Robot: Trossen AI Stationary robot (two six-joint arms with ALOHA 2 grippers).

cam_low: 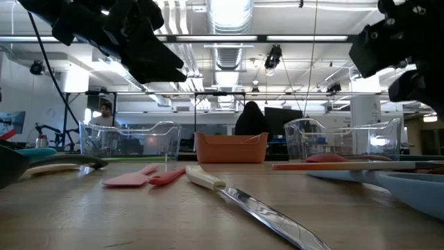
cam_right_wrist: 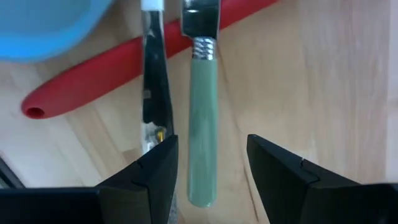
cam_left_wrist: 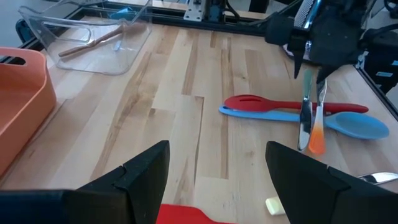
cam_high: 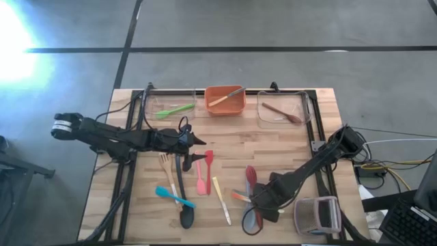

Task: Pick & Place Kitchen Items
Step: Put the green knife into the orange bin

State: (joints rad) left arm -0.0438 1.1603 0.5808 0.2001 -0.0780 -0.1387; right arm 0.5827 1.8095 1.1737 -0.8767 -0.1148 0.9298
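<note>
Several long-handled kitchen items lie on the wooden table: a red spoon (cam_high: 251, 178), a blue spoon (cam_left_wrist: 348, 123), a pink spatula (cam_high: 200, 180), a red spatula (cam_high: 208, 161), a cream-handled knife (cam_high: 220, 199), a black spoon (cam_high: 185, 205) and a wooden fork (cam_high: 166, 164). My right gripper (cam_right_wrist: 208, 171) points down near the table's front right, open. Its fingers stand on either side of a green-handled utensil (cam_right_wrist: 202, 137) that lies across the red and blue spoons, without touching it. My left gripper (cam_high: 199, 141) hovers open over the table's middle, with nothing between its fingers.
Along the far edge stand a clear bin (cam_high: 171, 108) with a green utensil, an orange bin (cam_high: 225, 100) with one utensil, and a clear bin (cam_high: 281, 111) with a brown spoon. A grey mesh container (cam_high: 317, 216) sits at the front right corner. A silver blade (cam_right_wrist: 153, 87) lies beside the green handle.
</note>
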